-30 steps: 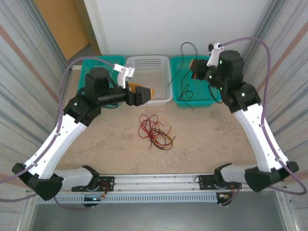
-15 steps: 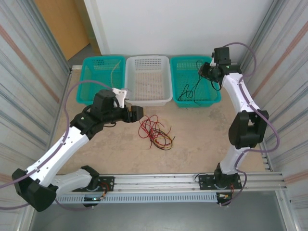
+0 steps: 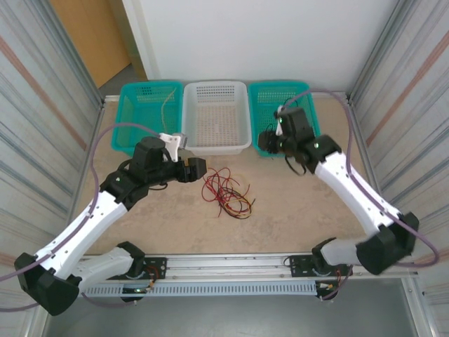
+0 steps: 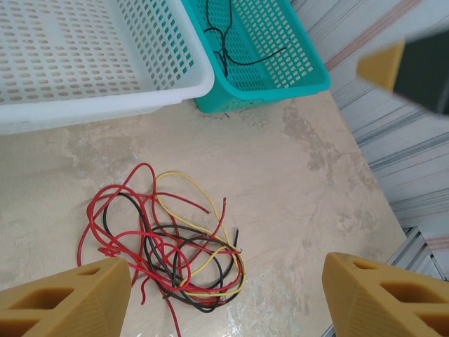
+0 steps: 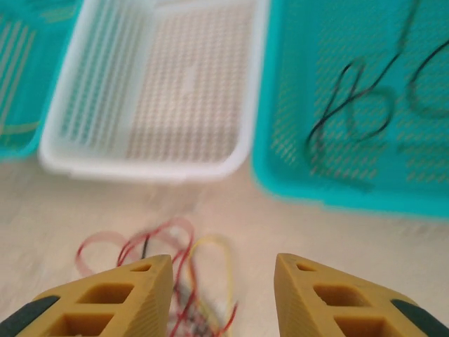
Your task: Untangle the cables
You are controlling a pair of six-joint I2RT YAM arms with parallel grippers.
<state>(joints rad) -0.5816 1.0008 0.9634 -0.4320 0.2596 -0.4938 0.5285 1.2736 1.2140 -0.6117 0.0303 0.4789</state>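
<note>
Cables (image 3: 226,191) on the table (image 3: 302,203), just before a row of three baskets (image 3: 216,148)

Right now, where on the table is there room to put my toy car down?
The beige tabletop is bare between the tangle of thin red, black and yellow wires and the white right arm, and in front toward the metal rail. It is crowded near the left gripper.

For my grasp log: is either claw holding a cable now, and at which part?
Nothing is held. The left claw and the right claw are both open with empty gaps; the tangled cables lie loose on the table.
</note>
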